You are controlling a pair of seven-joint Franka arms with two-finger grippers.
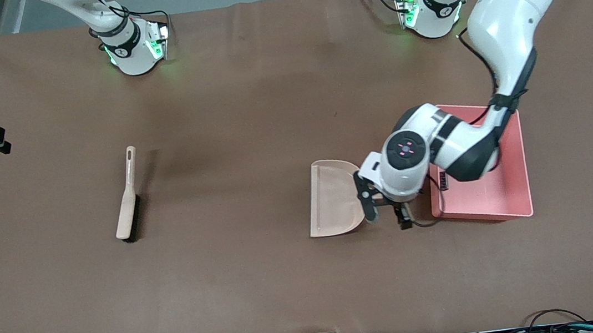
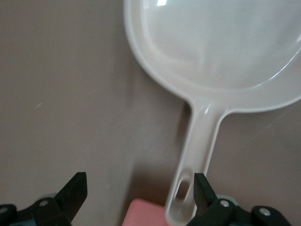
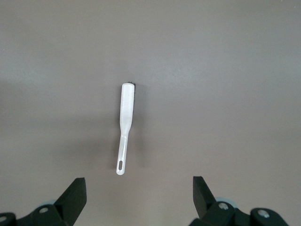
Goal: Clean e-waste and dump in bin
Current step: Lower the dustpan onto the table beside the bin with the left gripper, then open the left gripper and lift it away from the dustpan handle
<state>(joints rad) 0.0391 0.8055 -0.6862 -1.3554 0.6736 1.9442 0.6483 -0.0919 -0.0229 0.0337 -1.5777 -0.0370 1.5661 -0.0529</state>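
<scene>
A brown desk (image 1: 265,282) is seen carrying a beige dustpan (image 1: 332,198), a beige brush (image 1: 127,196) with dark bristles, and the pink bin (image 1: 503,193). With the bin taken as the landmark, the dustpan lies flat just beside the bin, toward the right arm's end of the desk, its handle pointed at the bin and largely covered in the front view by the left arm's wrist. The brush lies well apart from the bin, near the right arm's end of the desk, its slotted handle turned toward the robots' bases. The left gripper (image 1: 386,213) is placed low between the dustpan and the bin; its jaws are spread wide, and nothing is held between them. In the left wrist view the dustpan's handle (image 2: 195,160) is seen running toward one fingertip (image 2: 203,188), close against it at the slotted end, while the other fingertip stands well off over bare desk; a corner of the bin (image 2: 143,213) shows at the edge. Inside the bin, a small dark part (image 1: 443,180) is seen near the wall closest to the dustpan; what it is cannot be told. The right gripper (image 3: 136,195) is shown in its wrist view and at the left edge of the front view, waiting high above the brush with its jaws wide and empty.
</scene>
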